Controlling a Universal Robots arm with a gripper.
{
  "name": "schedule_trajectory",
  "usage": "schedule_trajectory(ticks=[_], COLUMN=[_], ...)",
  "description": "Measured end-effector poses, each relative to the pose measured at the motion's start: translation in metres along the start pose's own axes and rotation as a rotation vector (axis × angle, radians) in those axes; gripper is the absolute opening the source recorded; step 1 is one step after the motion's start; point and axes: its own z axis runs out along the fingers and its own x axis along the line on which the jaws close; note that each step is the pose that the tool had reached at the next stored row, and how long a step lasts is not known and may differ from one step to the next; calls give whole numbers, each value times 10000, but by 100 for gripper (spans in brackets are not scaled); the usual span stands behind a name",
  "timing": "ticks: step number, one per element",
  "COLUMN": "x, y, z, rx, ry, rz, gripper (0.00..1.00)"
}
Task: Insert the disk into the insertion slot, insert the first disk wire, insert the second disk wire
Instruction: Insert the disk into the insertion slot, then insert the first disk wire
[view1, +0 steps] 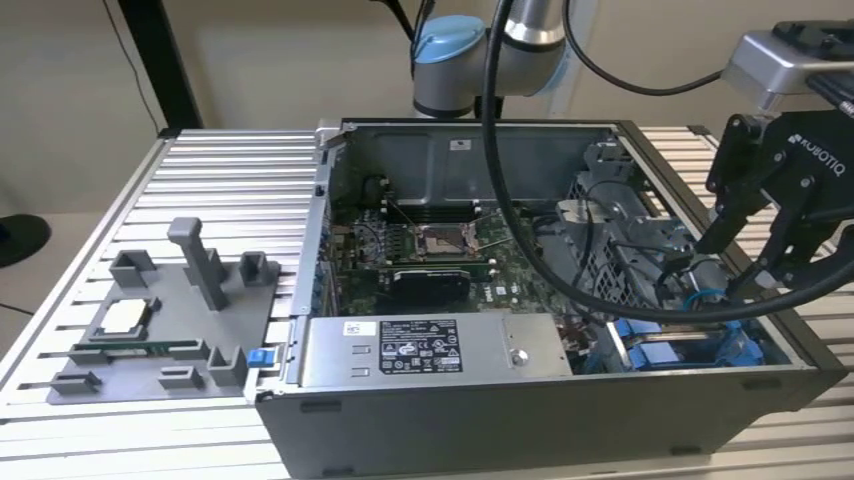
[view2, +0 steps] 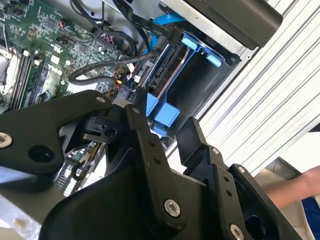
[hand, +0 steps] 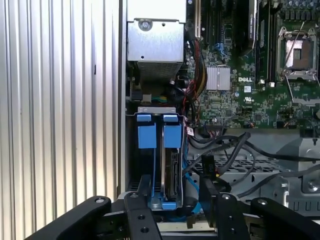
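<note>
First wrist view: gripper (hand: 175, 181) fingers are spread wide, straddling the disk (hand: 169, 165). The disk stands on edge in its blue frame inside the drive bay. Contact is unclear and the disk's label is hidden. Exterior view: the power-supply box (view1: 434, 352) carries a white printed label. A black cable (view1: 641, 310) passes just below the fingertips.
</note>
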Motion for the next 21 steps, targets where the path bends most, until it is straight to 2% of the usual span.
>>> schedule_trajectory(ticks=[12,17,21], x=[-31,-56,-92], y=[3,115,152], z=[0,16,28], rx=[0,6,8], ry=[1,0,1], rz=[0,0,0], gripper=[100,100,100])
